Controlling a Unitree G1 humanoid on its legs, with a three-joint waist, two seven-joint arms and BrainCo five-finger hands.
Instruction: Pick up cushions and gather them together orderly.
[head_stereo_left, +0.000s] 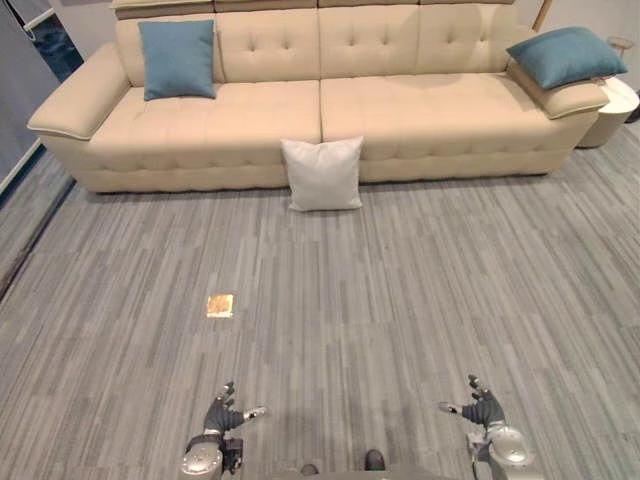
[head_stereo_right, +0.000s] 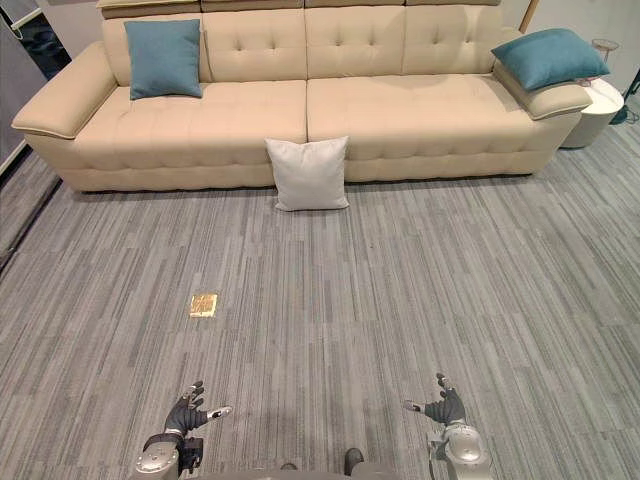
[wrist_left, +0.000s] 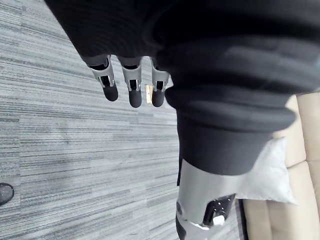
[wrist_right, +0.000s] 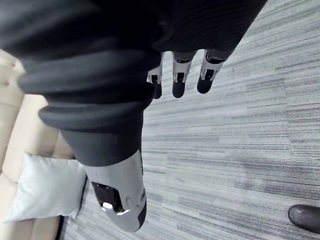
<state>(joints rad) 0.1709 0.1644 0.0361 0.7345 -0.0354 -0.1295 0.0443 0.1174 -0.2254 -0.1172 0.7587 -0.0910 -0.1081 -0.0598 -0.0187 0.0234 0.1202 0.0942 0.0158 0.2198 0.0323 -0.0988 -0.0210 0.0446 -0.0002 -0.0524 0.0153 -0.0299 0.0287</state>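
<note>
White cushion (head_stereo_left: 323, 174) stands upright on the grey carpet floor (head_stereo_left: 400, 290), leaning against the front edge of the beige sofa (head_stereo_left: 420, 110) at its middle seam. Left teal cushion (head_stereo_left: 178, 59) sits on the seat at the sofa's left end, propped against the backrest. Right teal cushion (head_stereo_left: 565, 55) lies tilted on the right armrest, beside a round white side table (head_stereo_left: 618, 105). A small golden patch (head_stereo_left: 220, 305) marks the floor, well apart from the sofa. Left hand (head_stereo_left: 222, 416) and right hand (head_stereo_left: 484, 410) hang low over the near floor, fingers loosely spread, holding nothing.
</note>
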